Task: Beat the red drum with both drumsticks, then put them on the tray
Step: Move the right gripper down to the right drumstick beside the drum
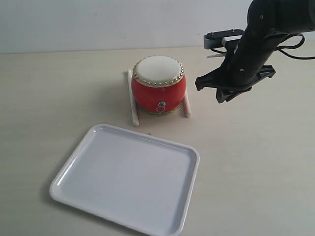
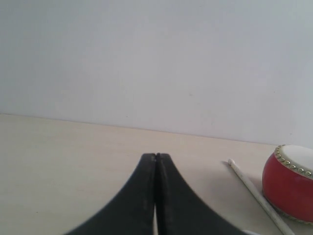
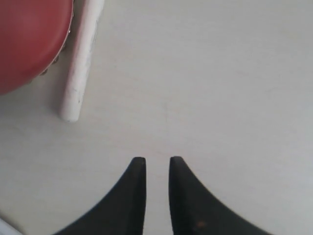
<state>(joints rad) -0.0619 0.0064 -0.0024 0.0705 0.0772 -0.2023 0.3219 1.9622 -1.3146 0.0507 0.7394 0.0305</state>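
Note:
The red drum point(image 1: 158, 86) stands on the table behind the white tray point(image 1: 128, 177), which holds nothing. One drumstick point(image 1: 133, 98) lies flat along the drum's left side, the other drumstick point(image 1: 187, 105) along its right side. My right gripper point(image 1: 225, 94) hovers over bare table to the right of the drum. In the right wrist view it point(image 3: 157, 159) is open by a narrow gap, holding nothing, with the right drumstick point(image 3: 83, 63) and drum point(image 3: 29, 39) ahead. My left gripper point(image 2: 156, 155) is shut and empty, with the left drumstick point(image 2: 254, 193) and drum point(image 2: 291, 181) off to one side. It is outside the exterior view.
The light wooden table point(image 1: 256, 162) runs back to a pale wall point(image 1: 98, 24). The right arm's black links and cables point(image 1: 275, 29) reach in from the upper right.

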